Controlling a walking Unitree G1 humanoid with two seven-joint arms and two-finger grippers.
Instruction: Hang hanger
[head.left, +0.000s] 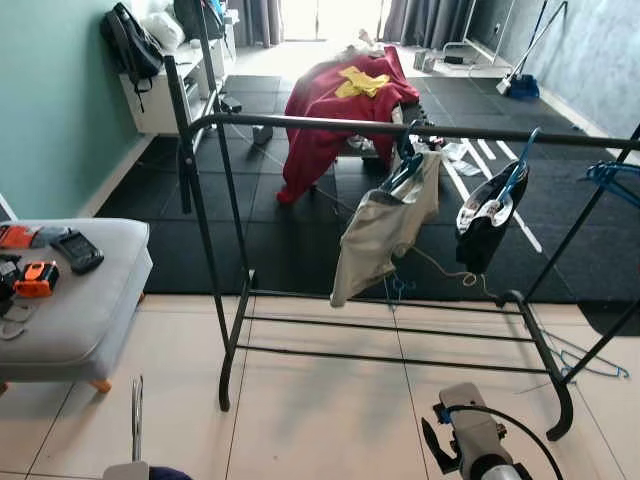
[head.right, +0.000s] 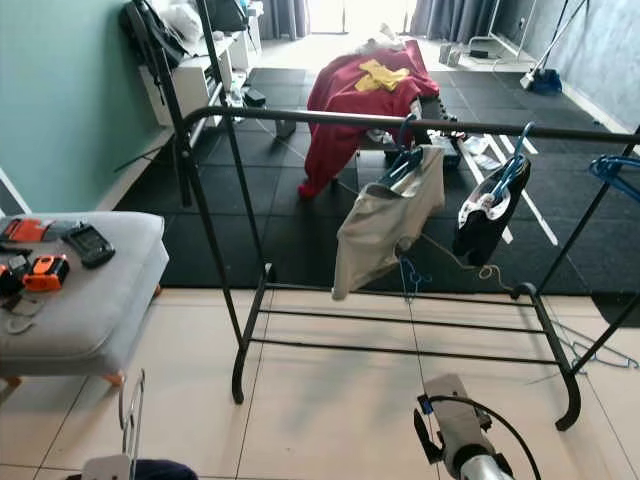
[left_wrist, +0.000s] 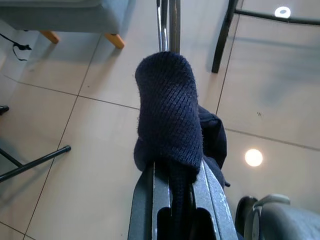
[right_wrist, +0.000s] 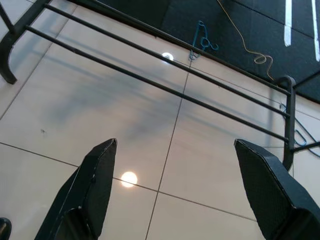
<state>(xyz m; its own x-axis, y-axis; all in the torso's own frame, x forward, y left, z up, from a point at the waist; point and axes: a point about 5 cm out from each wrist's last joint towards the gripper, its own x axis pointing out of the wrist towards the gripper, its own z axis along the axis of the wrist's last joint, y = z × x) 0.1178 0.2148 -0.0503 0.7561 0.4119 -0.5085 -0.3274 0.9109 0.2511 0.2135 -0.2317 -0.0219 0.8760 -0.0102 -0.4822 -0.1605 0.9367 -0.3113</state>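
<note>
The left claw is clenched on a silver metal hanger draped with dark navy knitted cloth, low at seven o'clock. The right claw hangs released over the tiled floor at five o'clock, the black metal clothes rack at twelve.

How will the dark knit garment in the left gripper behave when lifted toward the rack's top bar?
Probably floppy: the dark knit garment droops over the left gripper. Likely light. Its metal hanger looks stiff, so it should hook the top bar cleanly.
</note>
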